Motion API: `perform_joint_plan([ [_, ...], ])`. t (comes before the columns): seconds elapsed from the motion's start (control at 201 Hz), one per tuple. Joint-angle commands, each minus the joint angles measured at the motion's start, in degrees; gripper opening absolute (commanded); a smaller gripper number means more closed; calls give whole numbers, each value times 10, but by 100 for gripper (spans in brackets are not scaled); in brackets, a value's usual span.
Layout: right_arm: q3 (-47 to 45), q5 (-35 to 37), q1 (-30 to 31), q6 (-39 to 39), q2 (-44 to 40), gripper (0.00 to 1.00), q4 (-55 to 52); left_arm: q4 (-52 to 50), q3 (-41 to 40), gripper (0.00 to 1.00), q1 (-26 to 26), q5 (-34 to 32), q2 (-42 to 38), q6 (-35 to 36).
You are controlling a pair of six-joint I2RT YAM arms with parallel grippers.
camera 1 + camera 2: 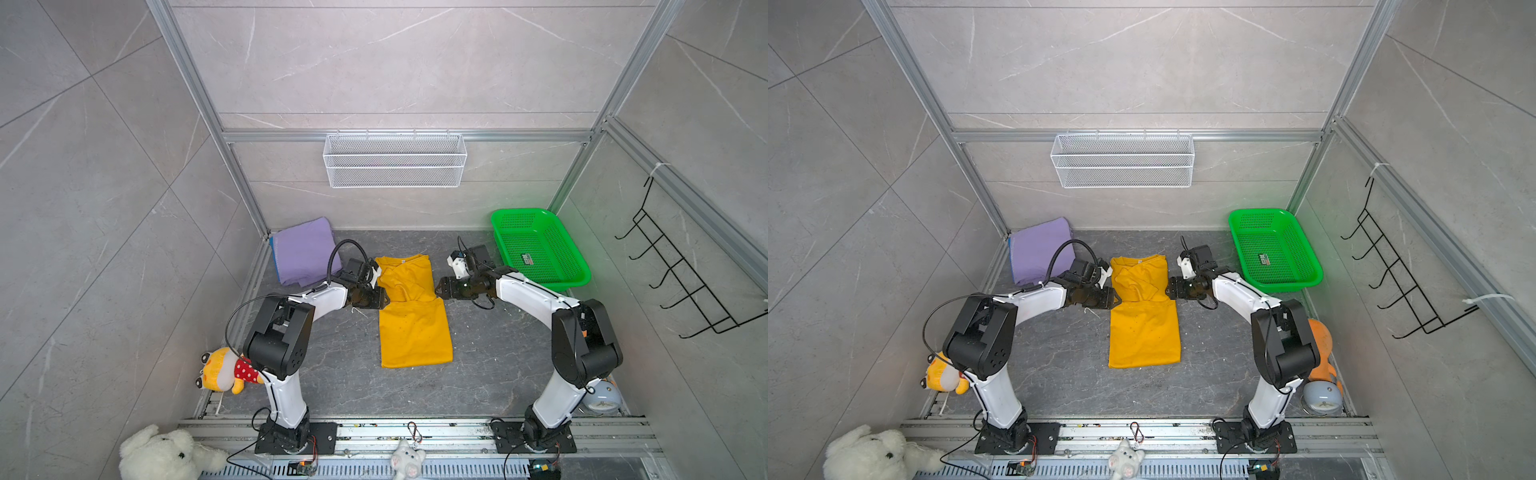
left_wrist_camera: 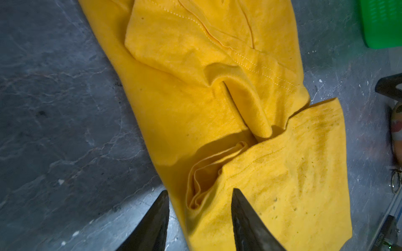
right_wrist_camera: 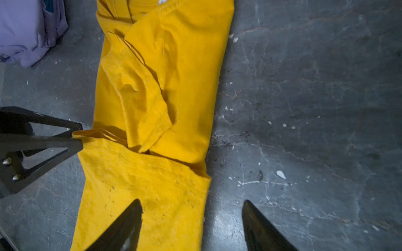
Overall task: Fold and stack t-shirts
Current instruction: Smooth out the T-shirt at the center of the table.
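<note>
yellow shirt (image 1: 413, 328) lies in the middle of the table (image 1: 498, 353), folded to a narrow strip between the arms. left gripper (image 2: 200, 191): jaws partly apart, straddling its folded edge; pinch unclear from here. right gripper (image 3: 192, 202): wide open, empty, at the opposite edge. purple shirt (image 1: 303, 253) sits folded in the far-left corner.

A green mesh basket (image 1: 521, 211) sits at the worktop's (image 1: 498, 353) far corner. A white wire basket (image 1: 395, 160) hangs on the back wall.
</note>
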Motion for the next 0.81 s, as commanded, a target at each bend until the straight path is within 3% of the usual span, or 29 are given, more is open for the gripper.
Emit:
perform_joint_plan([
  [0.0, -14, -2, 0, -6, -25, 74, -11, -1, 29, 40, -1, 21, 17, 11],
  [0.125, -16, -10, 0, -6, -29, 74, -13, -3, 21, 24, -1, 14, 8, 13],
  [0.199, -16, -18, 0, -7, -31, 74, -13, -10, 15, 0, 0, -2, -6, 20],
  [0.403, -31, -79, 1, -16, -60, 74, 17, 14, -22, 0, 5, -37, -70, 14],
  [0.533, -35, -145, 7, -20, -55, 76, 31, 17, -26, 0, 8, -45, -66, 11],
  [0.807, -54, -172, 26, -7, -19, 76, 58, 26, -17, 1, 18, -39, -41, -4],
])
